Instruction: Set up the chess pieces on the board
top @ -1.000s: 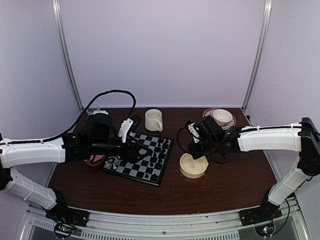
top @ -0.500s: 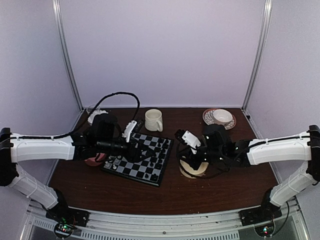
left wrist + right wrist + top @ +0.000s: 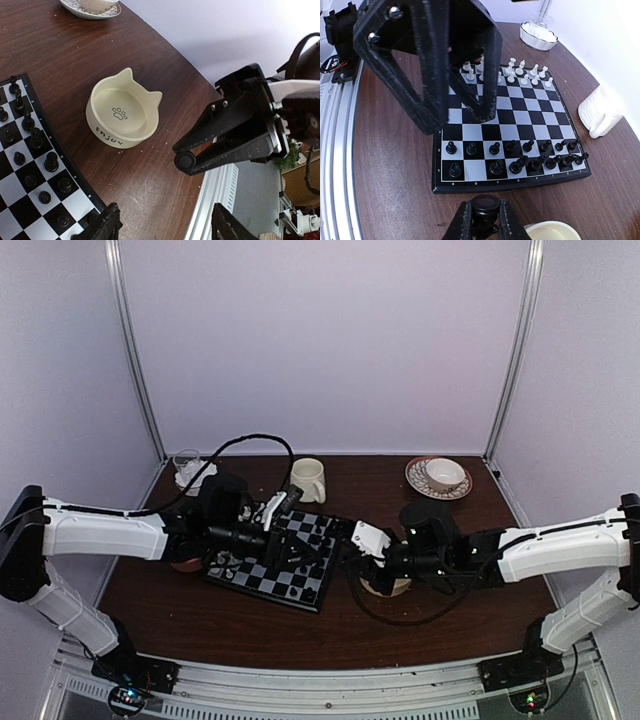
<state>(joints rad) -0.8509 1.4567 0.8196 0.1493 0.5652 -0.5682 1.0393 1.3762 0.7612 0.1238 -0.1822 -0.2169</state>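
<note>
One dark wooden table (image 3: 440, 610) carries everything. Two white and black arms reach in over it, the left arm (image 3: 100, 532) from the left side and the right arm (image 3: 560, 545) from the right, and they meet near the middle.

The left end effector (image 3: 166, 224) hangs above the board with its two fingers spread wide and nothing between them. The right end effector (image 3: 485, 216) sits just off the board's right edge, drawn narrow on one black piece (image 3: 486, 204) whose round top shows between the fingers.

One board (image 3: 290, 585) lies left of centre on the table, turned slightly askew.

There are several pieces of crockery: one cream bowl (image 3: 122, 115) with cat ears and a paw print, just right of the board; one cream mug (image 3: 308, 480) behind the board; one cup on one patterned saucer (image 3: 440, 477) at the far right; one red bowl at the board's left; and one white dish (image 3: 190, 470) of white lumps with a clear glass at the far left.

The black pieces (image 3: 494, 148) stand in two rows along the board's right edge. The inner row counts eight. The outer row shows a gap at its second square, and its far end is too crowded to count. The white pieces (image 3: 522, 65) stand in two rows along the opposite edge. Twelve are in sight, and the left end effector hides part of both rows
</note>
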